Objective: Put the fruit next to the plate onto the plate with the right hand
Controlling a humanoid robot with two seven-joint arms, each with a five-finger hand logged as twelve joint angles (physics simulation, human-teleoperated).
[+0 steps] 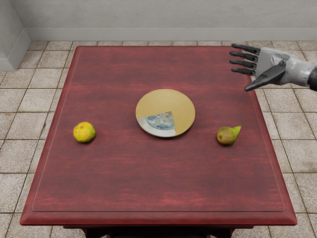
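The right hand is hovering over the far right edge of the dark red wooden bench, its fingers spread straight and the thumb angling down, holding nothing. The small green-yellow pear is lying on the bench well below the hand in the head view, nearer the robot, and a little to the side the fingers are pointing. The round tan plate with a blue-grey wedge pattern is sitting further out along that side, with the pear near its rim but not touching.

A bumpy yellow-green citrus fruit is resting far beyond the plate from the hand, so reaching for it would mean picking the wrong fruit; the pear seems the closer neighbour.

The pear is looking awkward: it is lying on its side, stem end apparently pointing away from the plate, though the render is too small to be sure. A descending palm could be nudging it into a roll. A loose grip risks dropping it short of the plate.
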